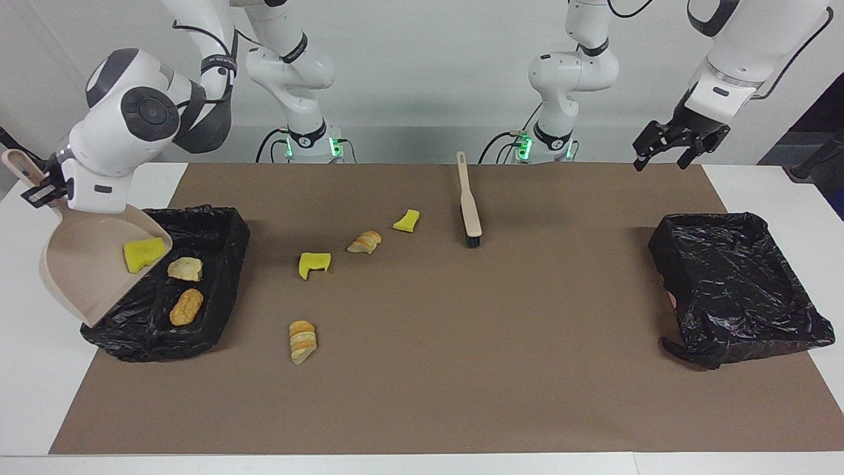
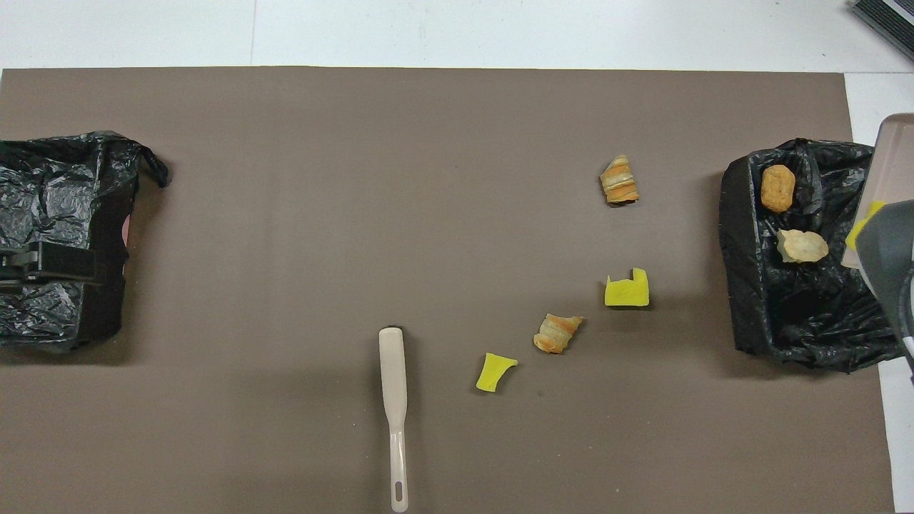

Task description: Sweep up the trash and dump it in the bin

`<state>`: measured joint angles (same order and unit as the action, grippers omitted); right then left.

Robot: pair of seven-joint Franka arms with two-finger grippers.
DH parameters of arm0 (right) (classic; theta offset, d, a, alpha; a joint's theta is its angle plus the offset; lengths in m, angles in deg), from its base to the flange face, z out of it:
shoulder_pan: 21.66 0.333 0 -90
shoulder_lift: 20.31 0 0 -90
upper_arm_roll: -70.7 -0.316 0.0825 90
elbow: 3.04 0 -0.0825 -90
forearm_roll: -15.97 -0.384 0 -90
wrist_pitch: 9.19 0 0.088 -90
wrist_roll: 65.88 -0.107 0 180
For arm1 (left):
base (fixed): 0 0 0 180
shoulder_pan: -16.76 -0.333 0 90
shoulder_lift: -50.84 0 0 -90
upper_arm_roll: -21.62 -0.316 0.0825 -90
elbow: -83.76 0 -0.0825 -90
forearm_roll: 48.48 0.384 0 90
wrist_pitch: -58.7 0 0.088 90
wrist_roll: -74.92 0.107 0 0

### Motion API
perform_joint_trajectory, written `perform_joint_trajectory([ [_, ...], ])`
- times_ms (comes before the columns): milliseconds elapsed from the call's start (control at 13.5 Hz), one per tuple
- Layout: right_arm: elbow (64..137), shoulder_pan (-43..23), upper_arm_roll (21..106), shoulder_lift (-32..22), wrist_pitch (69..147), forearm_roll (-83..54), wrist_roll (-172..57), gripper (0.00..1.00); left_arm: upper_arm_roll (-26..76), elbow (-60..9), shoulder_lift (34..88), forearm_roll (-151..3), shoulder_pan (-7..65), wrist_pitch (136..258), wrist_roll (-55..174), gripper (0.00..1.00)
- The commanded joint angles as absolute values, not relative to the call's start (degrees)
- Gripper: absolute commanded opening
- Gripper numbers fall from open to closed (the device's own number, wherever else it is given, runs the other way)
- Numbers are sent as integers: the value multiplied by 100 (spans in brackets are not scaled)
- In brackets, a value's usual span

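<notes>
My right gripper (image 1: 38, 191) is shut on the handle of the beige dustpan (image 1: 82, 264), which tilts lip-down over the black-lined bin (image 1: 217, 231) at the right arm's end. A yellow sponge piece (image 1: 144, 254) sits at the pan's lip. Two bread chunks (image 1: 184, 268) (image 1: 186, 307) lie in that bin. On the mat lie more trash: a yellow sponge (image 1: 407, 220), a bread piece (image 1: 364, 242), another yellow sponge (image 1: 314, 263) and a bread slice (image 1: 302, 341). My left gripper (image 1: 679, 142) hangs open and waits above the left arm's end.
The beige brush (image 1: 469, 208) lies on the brown mat (image 1: 461, 369) near the robots, bristles pointing away from them. A second black-lined bin (image 1: 738, 284) stands at the left arm's end. The right arm's wrist covers part of the first bin (image 2: 742, 214) in the overhead view.
</notes>
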<state>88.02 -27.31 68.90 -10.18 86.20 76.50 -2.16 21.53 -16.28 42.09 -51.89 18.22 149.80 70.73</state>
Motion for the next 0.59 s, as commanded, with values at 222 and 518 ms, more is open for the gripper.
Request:
perform_joint_trajectory([
  [222, 9117, -2246, 6841, -1047, 8503, 8942, -94, 0, 2171, -1459, 4284, -5103, 1790, 14808, 7070, 100],
  [518, 9276, -2131, 6841, -1117, 8504, 9155, 151, 0, 2171, -1459, 4284, -5103, 1790, 14808, 7079, 100],
])
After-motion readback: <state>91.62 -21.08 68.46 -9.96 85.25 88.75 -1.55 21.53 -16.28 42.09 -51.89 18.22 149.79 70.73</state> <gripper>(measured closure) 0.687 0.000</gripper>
